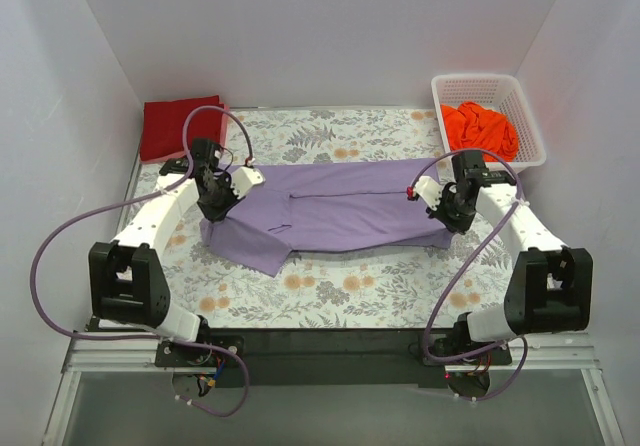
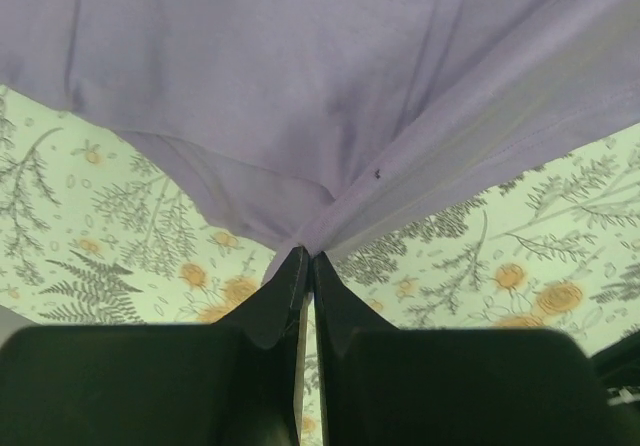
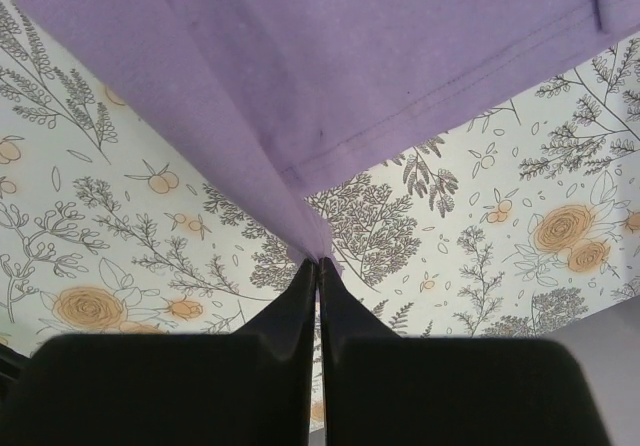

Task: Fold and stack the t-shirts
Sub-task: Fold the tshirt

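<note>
The lavender-purple t-shirt [image 1: 340, 211] lies spread across the middle of the floral table cloth, partly folded lengthwise, one sleeve sticking out at the near left. My left gripper [image 1: 214, 209] is shut on its left end; the left wrist view shows the cloth [image 2: 300, 96] pinched at the gripper's tips [image 2: 306, 258] and lifted off the table. My right gripper [image 1: 447, 214] is shut on its right end, the cloth [image 3: 330, 56] pinched at the gripper's tips [image 3: 318, 263]. The dark red t-shirt [image 1: 178, 126] lies folded at the far left. The bright orange t-shirt [image 1: 482, 130] sits crumpled in the basket.
The white lattice basket [image 1: 532, 126] stands at the far right corner. White walls close in the table on three sides. The floral table cloth [image 1: 350, 286] shows in front of the purple shirt.
</note>
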Motion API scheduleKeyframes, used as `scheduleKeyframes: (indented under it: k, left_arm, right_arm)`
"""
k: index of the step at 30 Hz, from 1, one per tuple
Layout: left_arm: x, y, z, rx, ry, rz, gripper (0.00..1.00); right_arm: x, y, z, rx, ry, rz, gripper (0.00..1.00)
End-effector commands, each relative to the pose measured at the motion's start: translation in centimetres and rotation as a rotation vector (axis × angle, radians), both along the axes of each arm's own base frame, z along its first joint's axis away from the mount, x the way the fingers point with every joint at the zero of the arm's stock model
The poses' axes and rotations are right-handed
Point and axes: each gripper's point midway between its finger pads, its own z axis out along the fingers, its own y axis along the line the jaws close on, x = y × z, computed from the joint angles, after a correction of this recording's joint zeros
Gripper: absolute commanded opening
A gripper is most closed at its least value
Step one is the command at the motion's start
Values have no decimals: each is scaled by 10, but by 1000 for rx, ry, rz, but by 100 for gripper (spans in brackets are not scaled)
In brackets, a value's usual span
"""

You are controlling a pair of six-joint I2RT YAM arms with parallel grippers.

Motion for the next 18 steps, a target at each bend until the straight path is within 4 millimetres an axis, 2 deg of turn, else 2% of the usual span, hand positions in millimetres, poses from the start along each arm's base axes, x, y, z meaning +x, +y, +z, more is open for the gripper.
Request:
scheduleKeyframes:
  k: [1, 9, 18]
  left_arm:
    - [30, 4, 12, 14, -80, 14, 0]
    - [66, 0, 11, 17, -81, 22, 0]
    - [91, -2, -2, 28, -75, 19, 0]
  right_arm:
    - [20, -1, 9, 3, -27, 51, 1]
    - [45, -4, -3, -9, -12, 48, 1]
    - [70, -8, -11, -17, -9, 47, 1]
